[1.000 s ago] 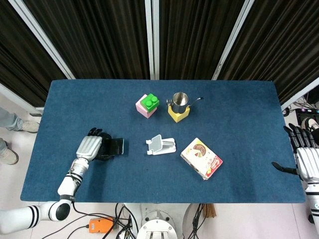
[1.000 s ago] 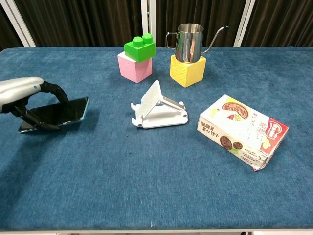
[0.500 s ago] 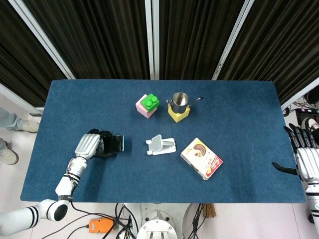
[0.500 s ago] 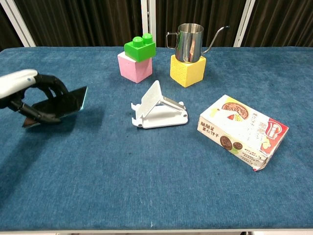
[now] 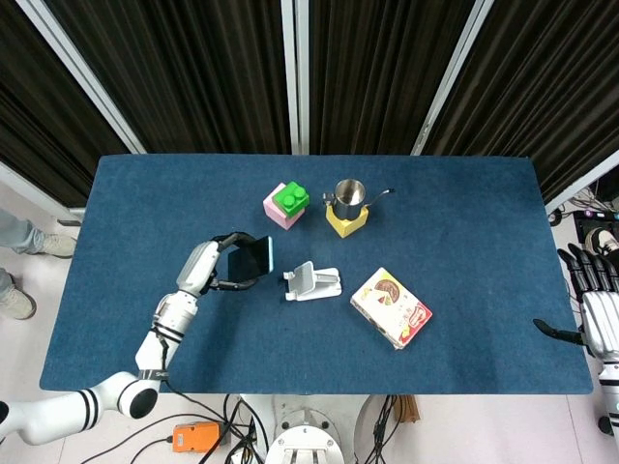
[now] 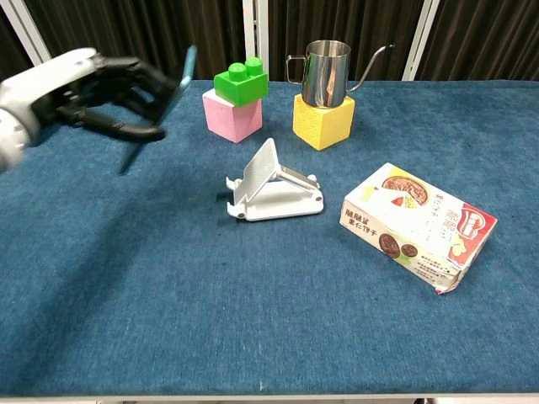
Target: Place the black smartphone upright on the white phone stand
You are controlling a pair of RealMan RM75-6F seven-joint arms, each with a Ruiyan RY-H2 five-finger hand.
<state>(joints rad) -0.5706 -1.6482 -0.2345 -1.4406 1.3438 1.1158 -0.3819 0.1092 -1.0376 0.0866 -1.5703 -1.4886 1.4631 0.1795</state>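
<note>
Both hands show: the left hand (image 5: 215, 263) grips the black smartphone (image 5: 250, 257), tilted on edge above the blue table (image 5: 464, 222), just left of the white phone stand (image 5: 312, 281). At the table's right edge, the right hand (image 5: 600, 314) appears empty, its fingers apart, though it is partly cropped.

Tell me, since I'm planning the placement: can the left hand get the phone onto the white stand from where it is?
Probably yes. The left hand holds the black smartphone lifted just left of the white phone stand, with only bare table between them.
</note>
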